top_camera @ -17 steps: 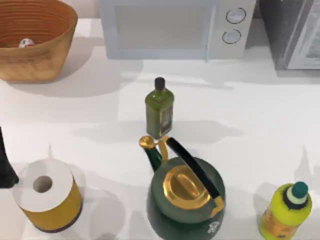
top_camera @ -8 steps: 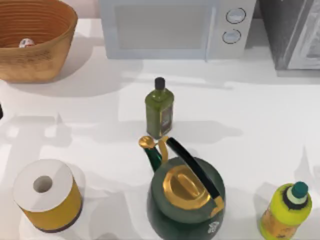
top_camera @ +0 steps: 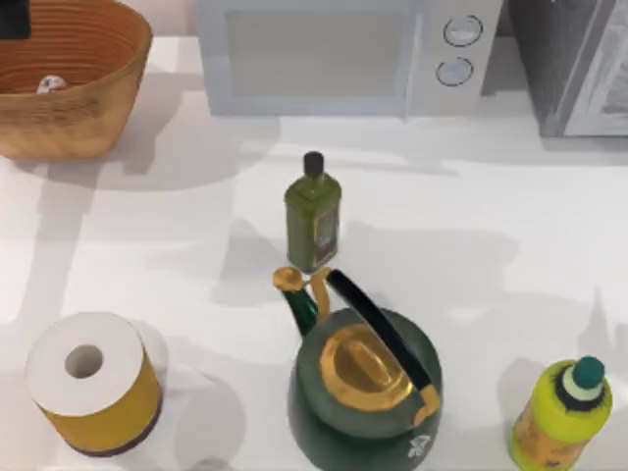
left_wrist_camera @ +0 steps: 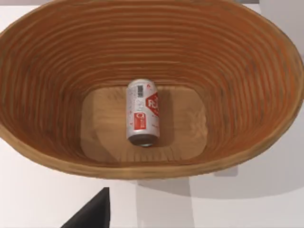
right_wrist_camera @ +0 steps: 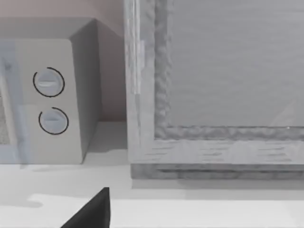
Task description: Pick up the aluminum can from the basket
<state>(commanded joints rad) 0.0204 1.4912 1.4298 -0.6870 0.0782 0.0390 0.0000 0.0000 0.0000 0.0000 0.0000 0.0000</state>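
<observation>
White table; left gripper (top_camera: 14,20) above basket (top_camera: 108,98), aluminum can (left_wrist_camera: 141,118) untouched.

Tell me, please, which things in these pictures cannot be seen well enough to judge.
- Aluminum can, top view: mostly hidden by the basket wall; the left wrist view shows it lying on its side.
- Left gripper, top view: cut off by the picture's edge, so its fingers cannot be judged.
- Right gripper, right wrist view: a dark part at the edge, too little to judge.
- Kettle, top view: its base is cut off by the edge.
</observation>
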